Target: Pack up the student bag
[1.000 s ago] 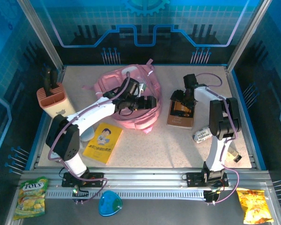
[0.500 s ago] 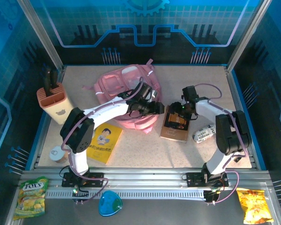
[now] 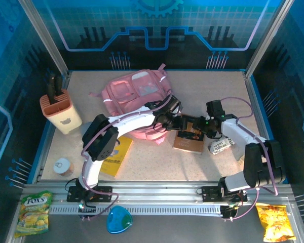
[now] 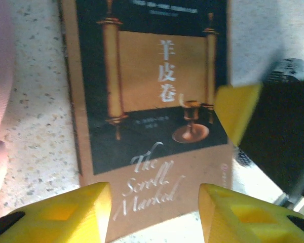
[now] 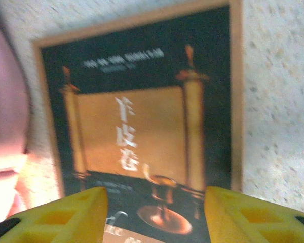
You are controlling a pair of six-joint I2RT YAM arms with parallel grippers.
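Along the near rail lie a green snack packet (image 3: 34, 211), a blue disc (image 3: 119, 220) and an orange-yellow packet (image 3: 274, 221). Beyond them the speckled cream bench (image 3: 157, 164) carries a small round tin (image 3: 63, 166) at the left and a yellow booklet (image 3: 113, 158) partly under the left arm.

At mid-bench a brown book (image 4: 157, 91) with a scroll on its cover lies flat, with a crumpled printed wrapper (image 3: 220, 146) just to its right. The left claw (image 4: 154, 202) and the right claw (image 5: 157, 207) meet low over this book, each with its yellow fingers spread apart and gripping nothing.

The pink student bag (image 3: 137, 93) lies just left of the book, toward the far middle. A peach holder (image 3: 61, 110) stands at the far left. Aluminium posts and blue-lit panels with a gear motif enclose the bench.
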